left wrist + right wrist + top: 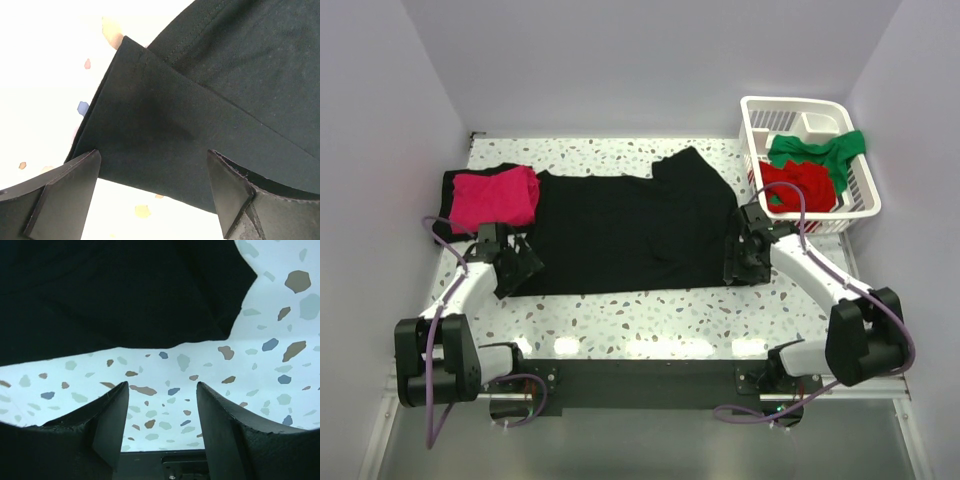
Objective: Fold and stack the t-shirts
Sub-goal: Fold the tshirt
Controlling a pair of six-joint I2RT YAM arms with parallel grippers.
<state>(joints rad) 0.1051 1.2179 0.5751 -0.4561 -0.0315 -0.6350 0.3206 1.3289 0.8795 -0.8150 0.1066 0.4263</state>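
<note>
Both grippers stand with jaws apart, holding nothing. The left gripper hovers over the near-left corner of the black shirt, spread flat mid-table; the right gripper sits over the table just short of the near-right hem. For a clean fold, each should pinch its corner only, level with the other. The pink shirt lies folded far left.
</note>
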